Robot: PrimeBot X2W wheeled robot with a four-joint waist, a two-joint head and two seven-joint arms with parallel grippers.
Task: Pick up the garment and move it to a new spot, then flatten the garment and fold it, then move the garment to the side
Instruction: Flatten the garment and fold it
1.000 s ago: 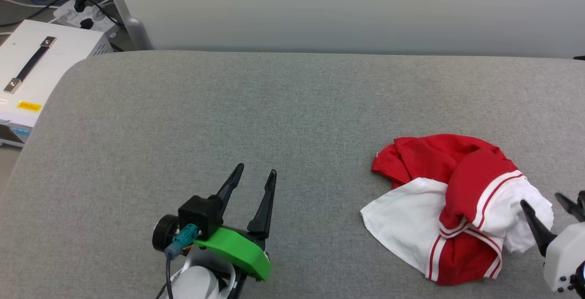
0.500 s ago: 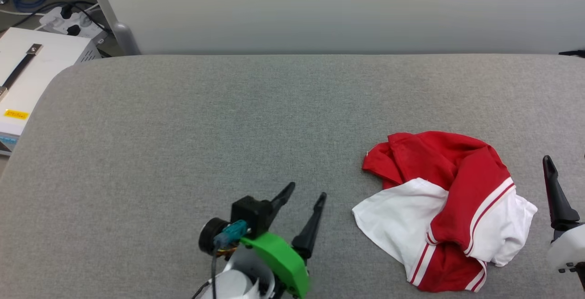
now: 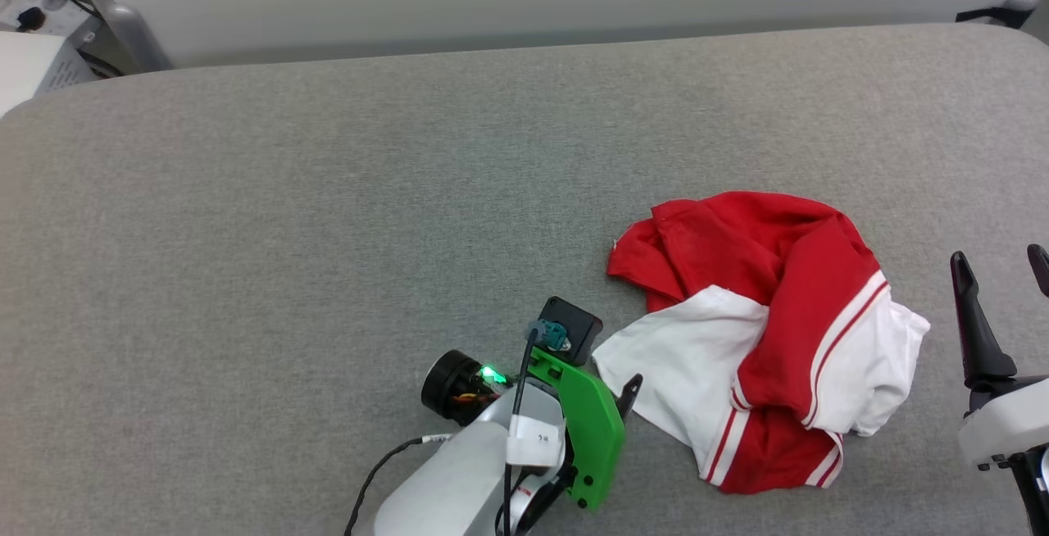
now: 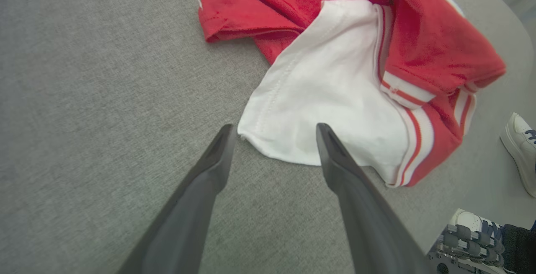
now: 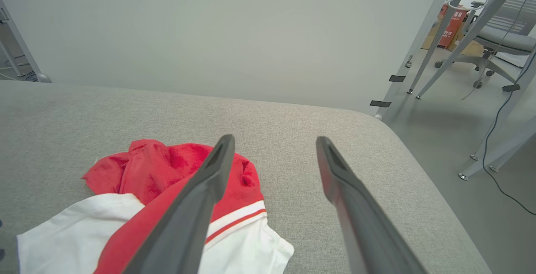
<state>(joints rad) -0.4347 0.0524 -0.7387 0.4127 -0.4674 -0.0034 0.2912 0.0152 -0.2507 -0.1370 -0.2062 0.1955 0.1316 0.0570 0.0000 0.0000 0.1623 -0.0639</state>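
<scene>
Grey fabric covered the table [image 3: 328, 192], where the crumpled red-and-white garment [image 3: 762, 331] lay right of centre in the head view — the left gripper [image 4: 272, 129], fingers spread, just beside its white lower-left edge, the right gripper [image 3: 998, 261], fingers likewise apart, near the frame's right border.

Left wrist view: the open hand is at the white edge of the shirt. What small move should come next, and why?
Probably ease the left hand slightly forward and down onto that edge. Its fingers stand open with their tips at the near white edge of the crumpled red and white jersey T-shirt, which lies ungripped on the grey fabric surface.
</scene>
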